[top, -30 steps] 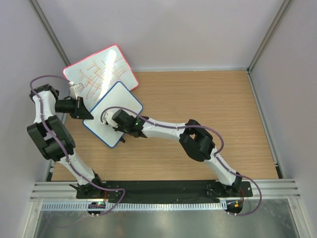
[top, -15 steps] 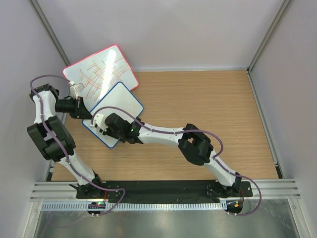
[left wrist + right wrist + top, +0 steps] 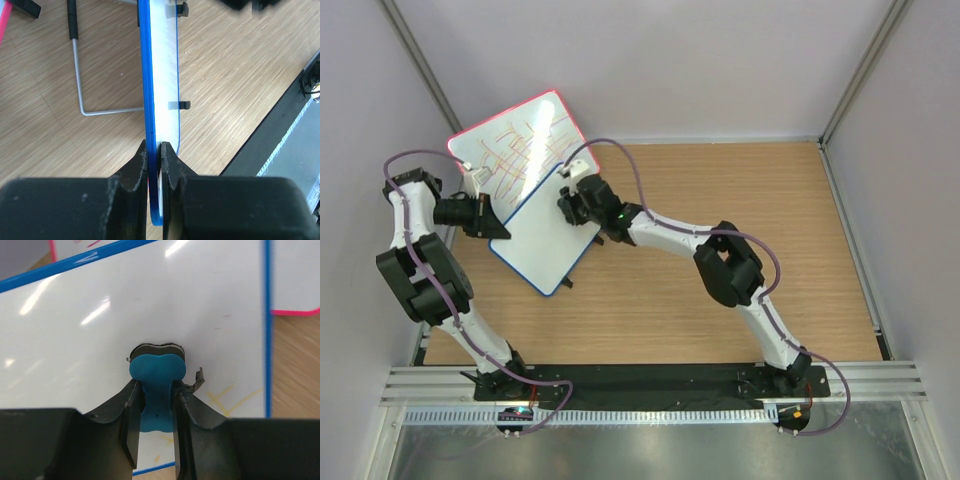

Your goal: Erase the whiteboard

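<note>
The whiteboard [image 3: 545,242], white with a thin blue frame, lies tilted at the table's left. My left gripper [image 3: 501,228] is shut on its left corner. In the left wrist view the blue edge [image 3: 145,75] runs straight out from between the fingers [image 3: 154,150]. My right gripper [image 3: 572,188] is over the board's far right part, shut on a blue eraser [image 3: 157,371]. The eraser's dark pad presses on the white surface [image 3: 150,300]. Faint yellow strokes [image 3: 235,396] show just right of the gripper [image 3: 156,387], near the board's edge.
A larger red-framed board [image 3: 520,145] covered in scribbles leans behind the whiteboard at the back left; its pink edge [image 3: 295,312] borders the whiteboard. A wire stand [image 3: 80,90] lies on the wooden table [image 3: 740,220]. Grey walls close the left, back and right.
My right gripper has swept the eraser from the board's near-left part up to its far right corner. The left gripper has kept its hold without moving.
</note>
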`<state>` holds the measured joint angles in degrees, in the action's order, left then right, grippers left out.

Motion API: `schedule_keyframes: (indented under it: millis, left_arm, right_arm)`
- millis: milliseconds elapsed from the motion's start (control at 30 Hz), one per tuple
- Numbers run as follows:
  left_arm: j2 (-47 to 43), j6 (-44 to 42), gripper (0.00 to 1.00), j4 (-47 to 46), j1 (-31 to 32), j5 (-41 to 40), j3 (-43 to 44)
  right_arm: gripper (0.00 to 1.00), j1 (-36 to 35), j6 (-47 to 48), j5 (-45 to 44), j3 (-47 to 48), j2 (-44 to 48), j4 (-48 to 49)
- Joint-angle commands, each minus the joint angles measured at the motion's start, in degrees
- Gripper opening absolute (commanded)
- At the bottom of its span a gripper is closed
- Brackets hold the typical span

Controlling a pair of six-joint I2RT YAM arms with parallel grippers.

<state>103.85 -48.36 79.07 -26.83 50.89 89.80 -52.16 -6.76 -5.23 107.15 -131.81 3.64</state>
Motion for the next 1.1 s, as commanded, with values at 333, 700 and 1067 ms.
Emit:
schedule_keyframes:
  millis: [333, 700, 1067]
  left_arm:
    - [-2.5, -4.8, 0.0, 1.4, 1.6, -3.3, 1.8]
    - [-2.3, -4.6, 0.0, 0.9, 2.0, -3.2, 2.0]
    - [-2.5, -4.8, 0.0, 0.9, 2.0, -3.3, 1.7]
  right_arm:
    - [0.01, 5.5, -12.0, -2.4, 8.1, -2.5, 2.1]
    - [0.01, -0.7, -13.3, -4.3, -1.4, 1.5, 7.1]
    - [0.01, 6.9, -27.5, -10.0, -15.6, 2.3, 10.5]
